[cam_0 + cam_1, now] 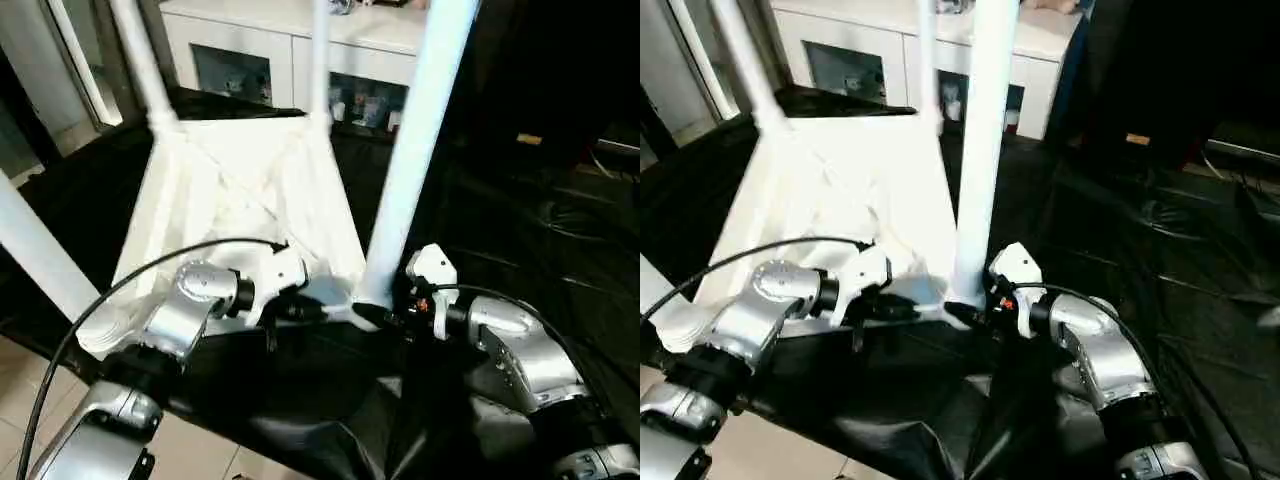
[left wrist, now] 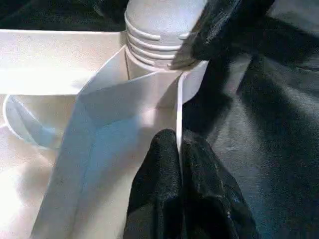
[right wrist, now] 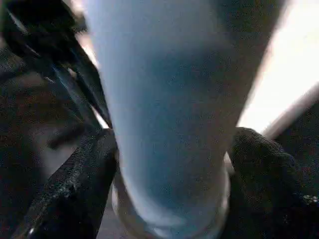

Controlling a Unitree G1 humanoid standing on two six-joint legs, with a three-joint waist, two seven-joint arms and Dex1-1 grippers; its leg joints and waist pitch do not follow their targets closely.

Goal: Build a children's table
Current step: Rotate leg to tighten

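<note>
Tabletop (image 1: 235,200) lies upside down on the black-covered bench (image 1: 520,250), ribbed underside up, centre-left in the scene. Thin moulded plastic: I'd judge it light, fairly stiff across the ribs, flexy at the rim wall. It could slide on the black sheet, so it needs pinning while legs go in.

Legs: two stand at the far corners (image 1: 140,60) (image 1: 320,55), one leans off at the near left (image 1: 40,260), and the near-right leg (image 1: 415,150) stands in its corner socket (image 2: 159,74). Long smooth tubes, light, likely slippery. Best grabbed low, just above the thread, where leverage on the socket is smallest.

Left gripper (image 1: 300,310) is pinched nearly closed on the thin rim wall beside that socket, fingers (image 2: 159,199) on either side of the edge.

Right gripper (image 1: 385,318) is spread wide around the base of the near-right leg, pads (image 3: 75,184) on both flanks. Can't tell whether they're actually clamping.
</note>
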